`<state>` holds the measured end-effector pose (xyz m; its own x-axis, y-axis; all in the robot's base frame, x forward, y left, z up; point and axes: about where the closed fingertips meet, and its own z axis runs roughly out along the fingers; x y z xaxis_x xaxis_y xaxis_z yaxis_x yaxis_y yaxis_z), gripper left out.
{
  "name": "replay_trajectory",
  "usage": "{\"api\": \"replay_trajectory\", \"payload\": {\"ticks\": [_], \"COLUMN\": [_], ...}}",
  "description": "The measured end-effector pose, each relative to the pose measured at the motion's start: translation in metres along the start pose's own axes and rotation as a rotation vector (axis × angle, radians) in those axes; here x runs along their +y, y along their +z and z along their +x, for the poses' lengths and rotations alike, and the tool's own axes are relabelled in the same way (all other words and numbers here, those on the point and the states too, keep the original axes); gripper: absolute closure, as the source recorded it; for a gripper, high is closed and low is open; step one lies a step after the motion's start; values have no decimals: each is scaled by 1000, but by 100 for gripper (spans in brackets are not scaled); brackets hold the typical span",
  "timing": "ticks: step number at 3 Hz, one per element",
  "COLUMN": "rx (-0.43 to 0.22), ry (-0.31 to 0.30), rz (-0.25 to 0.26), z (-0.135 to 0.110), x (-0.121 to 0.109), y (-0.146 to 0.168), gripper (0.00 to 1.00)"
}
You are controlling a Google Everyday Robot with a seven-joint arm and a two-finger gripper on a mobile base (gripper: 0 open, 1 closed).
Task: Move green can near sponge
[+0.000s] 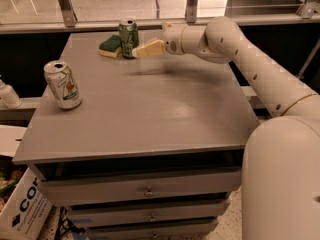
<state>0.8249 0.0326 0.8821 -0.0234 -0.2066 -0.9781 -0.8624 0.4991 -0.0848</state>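
Grey tabletop [165, 109] is seen with the green can [128, 36] standing upright at the tip of the gripper [142, 50]. The sponge [109, 46] lies just beside the can, on the side away from the gripper. Whether the gripper is open or has hold of the can cannot be told. Placement is judged essentially done; at most, release and withdrawal are left.

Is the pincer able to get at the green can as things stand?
Probably yes. The pincer sits close beside the green can with nothing between them. The sponge lies on the can's opposite side, out of the way.
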Motion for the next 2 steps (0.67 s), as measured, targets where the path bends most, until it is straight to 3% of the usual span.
{"api": "replay_trajectory", "payload": {"ticks": [1,2], "rx": [-19,-19], "ry": [5,5], "rz": [26,26], "z": [-2,-2], "x": [-10,-10], "y": [-54,-54], "gripper": [0,0]}}
